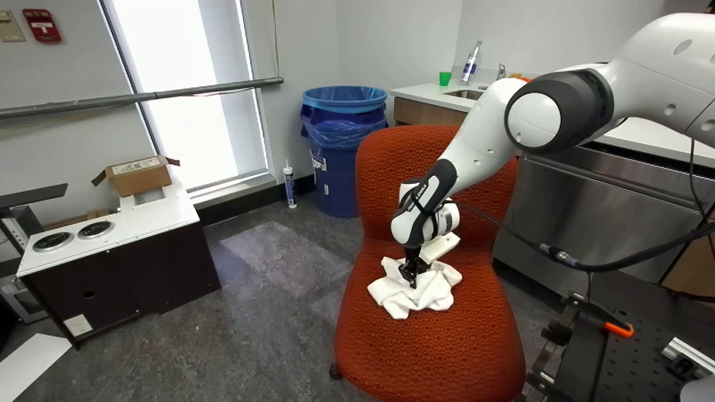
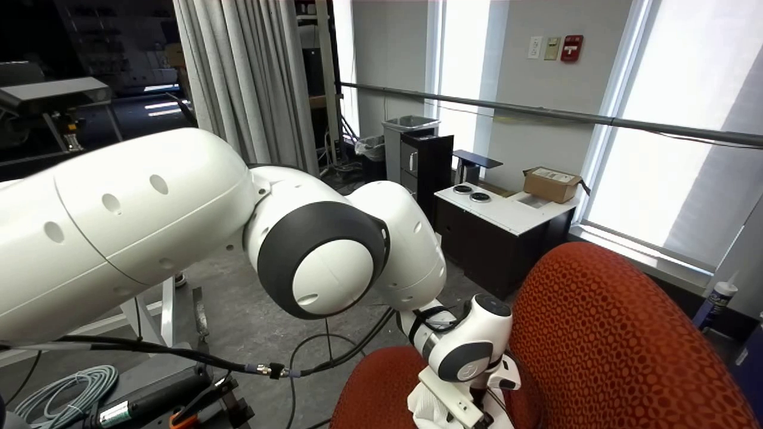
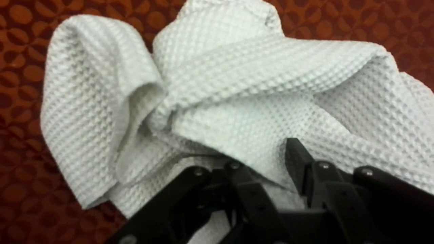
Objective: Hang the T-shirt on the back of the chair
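We hold our arm (image 2: 334,274) bent at the elbow (image 1: 550,114), its forearm (image 1: 481,137) sloping down to a low wrist (image 2: 471,336). Our end effector (image 1: 412,277) points downward, one finger (image 3: 297,161) showing; the other's tip is hidden, so we cannot judge the gap.

In both exterior views we see a cardboard box (image 1: 142,178) on a white tabletop (image 1: 153,216) that also carries two round burners (image 1: 96,229), and a red fire alarm (image 1: 42,25) on the wall (image 1: 64,72). In an exterior view we find a blue bin (image 1: 337,190), a caulk tube (image 1: 290,187) upright on the floor (image 1: 268,335) near it, and a green cup (image 1: 444,79) near the sink (image 1: 466,94). We also see a grey curtain (image 2: 250,89) hanging in an exterior view.
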